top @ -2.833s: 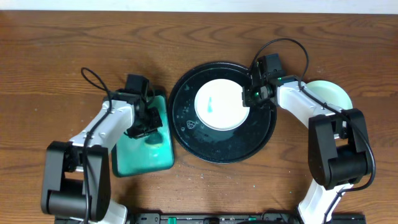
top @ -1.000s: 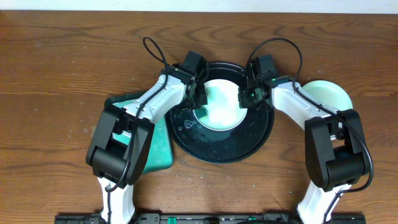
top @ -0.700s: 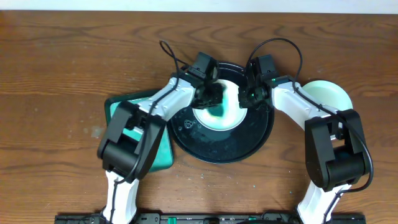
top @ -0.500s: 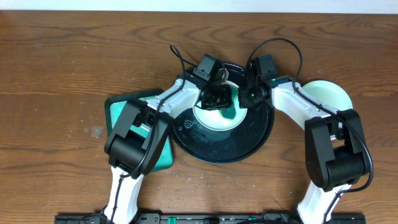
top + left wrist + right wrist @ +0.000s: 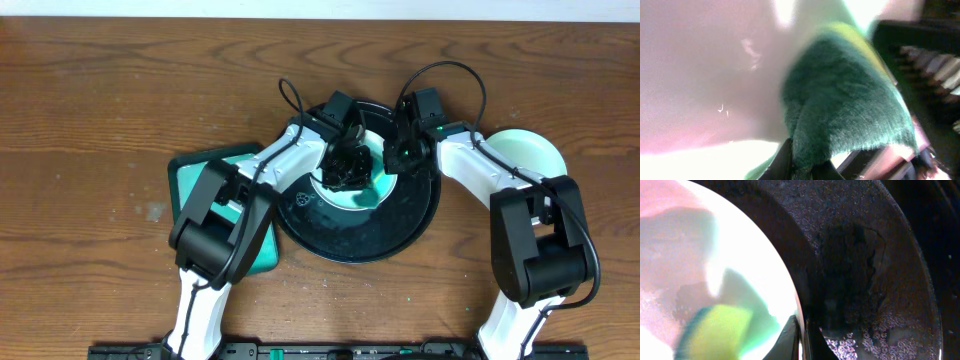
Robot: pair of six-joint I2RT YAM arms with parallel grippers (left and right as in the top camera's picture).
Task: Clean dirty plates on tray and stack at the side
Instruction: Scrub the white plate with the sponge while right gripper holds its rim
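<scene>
A white plate (image 5: 338,190) lies in the round black tray (image 5: 405,228). My left gripper (image 5: 350,165) is shut on a green sponge (image 5: 366,181) and presses it onto the plate; the sponge (image 5: 845,115) fills the left wrist view against the plate (image 5: 700,90). My right gripper (image 5: 396,160) is shut on the plate's right rim; in the right wrist view its fingers (image 5: 792,337) pinch the plate's edge (image 5: 770,260) over the wet tray (image 5: 875,270), with the sponge (image 5: 720,332) showing at lower left. A pale mint plate (image 5: 528,152) lies on the table to the right.
A teal rectangular tray (image 5: 262,245) sits left of the black tray, partly under my left arm. Both arms reach over the black tray's upper half. Brown wooden table (image 5: 100,100) all around.
My left gripper carried the sponge from the teal tray onto the white plate and has swept it rightward across the plate. The right gripper stays on the plate's rim.
</scene>
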